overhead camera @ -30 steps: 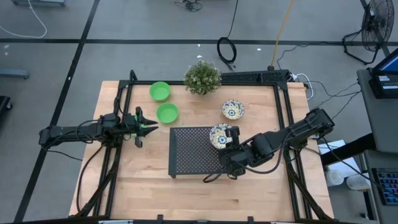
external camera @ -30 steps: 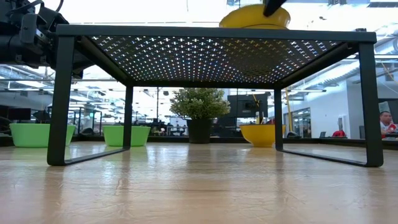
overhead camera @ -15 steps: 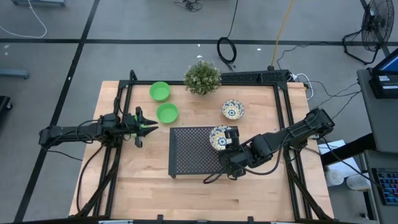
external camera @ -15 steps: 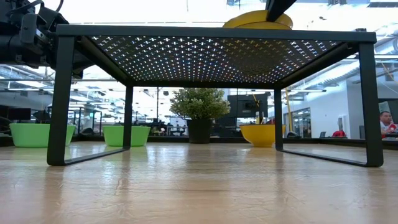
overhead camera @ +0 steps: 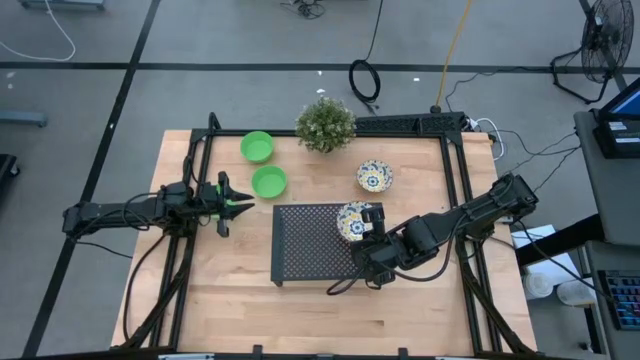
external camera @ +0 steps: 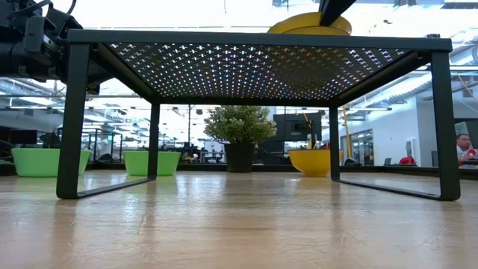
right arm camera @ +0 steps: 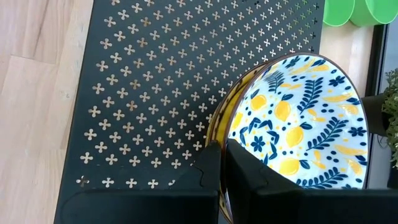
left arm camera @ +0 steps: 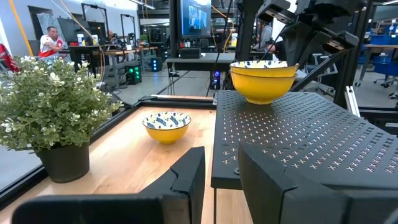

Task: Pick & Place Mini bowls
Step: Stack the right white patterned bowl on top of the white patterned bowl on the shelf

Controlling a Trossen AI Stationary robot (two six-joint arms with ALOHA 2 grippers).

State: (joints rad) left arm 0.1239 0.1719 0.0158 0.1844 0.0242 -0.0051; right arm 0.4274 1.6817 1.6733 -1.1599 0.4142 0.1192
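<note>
Two patterned mini bowls sit nested (left arm camera: 263,78) on the black perforated rack (overhead camera: 315,245), near its far right corner. My right gripper (right arm camera: 224,152) is shut on the upper bowl (overhead camera: 353,220). A third patterned bowl (overhead camera: 374,177) rests on the table beyond the rack. Two green bowls (overhead camera: 257,147) (overhead camera: 269,181) stand at the far left. My left gripper (left arm camera: 221,180) waits level at the table's left side, open and holding nothing. My right gripper pinches the upper bowl's rim (right arm camera: 219,138) on the side facing the table's right edge, one finger inside and one outside. The fingers slant down from the right. The bowl sits upright in the lower bowl, which stands on the rack (external camera: 310,24).
A potted plant (overhead camera: 325,123) stands at the table's far edge between the green bowls and the lone patterned bowl. Black frame rails (overhead camera: 455,190) run along the table's left, right and far sides. Bare wood (overhead camera: 230,290) lies near the front edge.
My right gripper has sunk a little with the upper bowl, which has settled lower and flatter over the rack. It has kept still since.
</note>
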